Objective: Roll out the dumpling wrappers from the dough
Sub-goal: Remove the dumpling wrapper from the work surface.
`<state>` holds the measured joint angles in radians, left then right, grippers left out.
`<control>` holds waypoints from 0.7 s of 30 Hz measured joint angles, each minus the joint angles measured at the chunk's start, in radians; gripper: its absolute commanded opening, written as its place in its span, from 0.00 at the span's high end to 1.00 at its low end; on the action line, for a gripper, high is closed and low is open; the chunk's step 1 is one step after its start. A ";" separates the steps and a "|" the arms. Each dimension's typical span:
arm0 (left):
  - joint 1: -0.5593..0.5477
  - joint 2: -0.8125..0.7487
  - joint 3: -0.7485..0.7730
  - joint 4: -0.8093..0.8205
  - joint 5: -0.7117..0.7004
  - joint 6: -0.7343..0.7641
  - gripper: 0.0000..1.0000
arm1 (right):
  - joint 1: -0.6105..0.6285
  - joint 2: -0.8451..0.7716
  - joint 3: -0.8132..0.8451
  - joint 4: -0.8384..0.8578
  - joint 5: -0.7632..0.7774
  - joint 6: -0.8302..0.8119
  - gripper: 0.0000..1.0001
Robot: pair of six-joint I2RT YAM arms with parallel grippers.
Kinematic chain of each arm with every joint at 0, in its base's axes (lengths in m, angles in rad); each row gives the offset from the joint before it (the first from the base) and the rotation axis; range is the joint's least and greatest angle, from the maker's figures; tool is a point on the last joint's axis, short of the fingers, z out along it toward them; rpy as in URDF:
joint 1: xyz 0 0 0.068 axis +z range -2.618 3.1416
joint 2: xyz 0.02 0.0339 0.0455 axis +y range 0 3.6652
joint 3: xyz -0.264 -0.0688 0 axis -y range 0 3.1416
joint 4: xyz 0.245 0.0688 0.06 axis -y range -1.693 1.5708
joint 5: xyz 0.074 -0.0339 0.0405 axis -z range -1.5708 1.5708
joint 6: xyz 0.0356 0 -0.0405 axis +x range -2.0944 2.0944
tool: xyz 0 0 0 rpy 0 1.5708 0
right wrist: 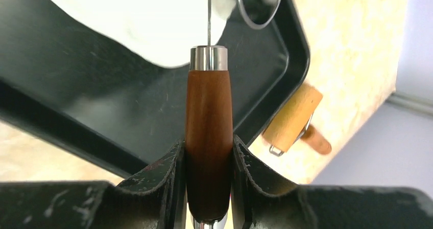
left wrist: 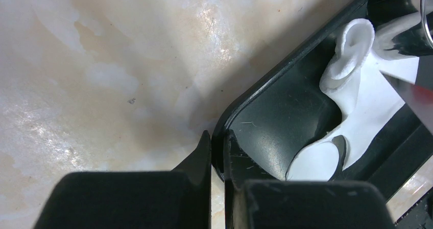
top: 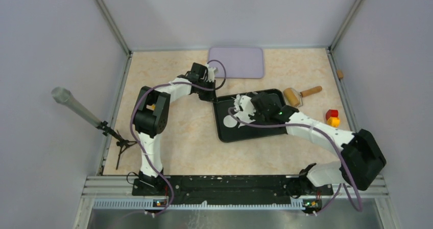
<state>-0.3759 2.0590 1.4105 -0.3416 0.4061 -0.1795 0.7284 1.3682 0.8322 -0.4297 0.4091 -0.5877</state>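
**A:** Where does the dough (right wrist: 127, 19) lie from the right claw (right wrist: 208, 155)?
**B:** Straight ahead in the tray (right wrist: 102, 96), under the tip of the tool (right wrist: 208, 106) that the claw grips. The tool's long axis runs forward, in line with the claw.
**A:** And the left claw (left wrist: 217, 152)?
**B:** Pinched shut on the tray's corner rim, with the dough ahead to its right and one wrapper (left wrist: 314, 162) nearest.

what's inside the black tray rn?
A white dough sheet and one round wrapper disc next to it, on the tray. The right gripper and its wooden-handled tool cover part of the sheet from above.
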 measured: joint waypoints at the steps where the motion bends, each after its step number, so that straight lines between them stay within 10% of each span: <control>1: 0.000 0.000 0.000 0.000 0.000 0.000 1.00 | 0.000 -0.029 0.022 -0.024 -0.039 0.011 1.00; 21: -0.001 -0.007 -0.009 0.000 -0.003 -0.002 1.00 | 0.000 -0.128 0.021 -0.188 -0.305 0.120 1.00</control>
<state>-0.3767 2.0521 1.4014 -0.3412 0.4026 -0.1814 0.7280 1.2404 0.8536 -0.6174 0.1043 -0.4679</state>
